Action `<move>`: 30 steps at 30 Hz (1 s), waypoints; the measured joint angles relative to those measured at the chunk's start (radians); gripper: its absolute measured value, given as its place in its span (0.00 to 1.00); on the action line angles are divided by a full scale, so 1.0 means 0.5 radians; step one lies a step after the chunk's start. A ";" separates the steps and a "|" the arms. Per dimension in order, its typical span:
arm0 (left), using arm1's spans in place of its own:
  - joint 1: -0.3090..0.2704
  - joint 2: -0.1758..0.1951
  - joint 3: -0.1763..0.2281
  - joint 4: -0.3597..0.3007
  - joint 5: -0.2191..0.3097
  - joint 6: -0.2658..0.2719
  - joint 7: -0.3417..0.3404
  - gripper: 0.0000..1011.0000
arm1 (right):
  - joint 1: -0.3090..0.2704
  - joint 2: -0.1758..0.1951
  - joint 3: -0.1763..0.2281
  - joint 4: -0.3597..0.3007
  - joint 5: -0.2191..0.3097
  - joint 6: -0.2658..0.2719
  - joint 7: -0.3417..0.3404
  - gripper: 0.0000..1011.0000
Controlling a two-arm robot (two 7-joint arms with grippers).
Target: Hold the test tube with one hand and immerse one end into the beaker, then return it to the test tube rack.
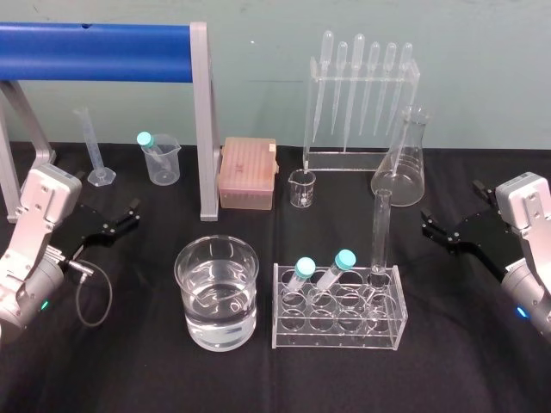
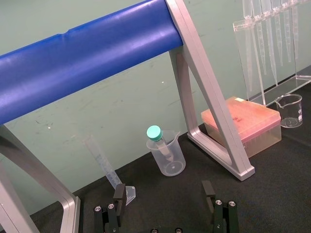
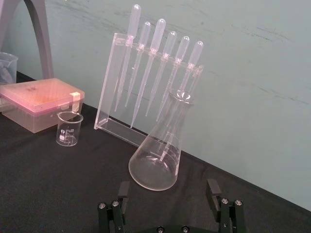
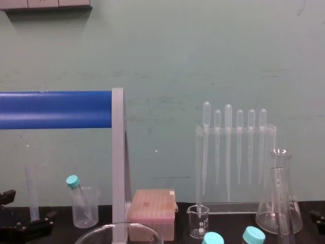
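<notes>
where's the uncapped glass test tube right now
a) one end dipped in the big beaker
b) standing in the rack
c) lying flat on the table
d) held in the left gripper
b: the test tube stands upright in the back right hole of the rack, apart from the beaker. The left gripper and the right gripper sit out at the sides, jaws open and holding nothing.
</notes>
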 joint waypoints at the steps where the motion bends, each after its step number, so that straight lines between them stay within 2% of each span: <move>1: 0.000 0.000 0.000 0.000 0.000 0.000 0.000 0.99 | 0.000 0.000 0.000 0.000 0.000 0.000 0.000 0.99; 30: 0.000 0.000 0.000 0.000 0.000 0.000 0.000 0.99 | 0.000 0.000 0.000 0.000 0.000 0.000 0.000 0.99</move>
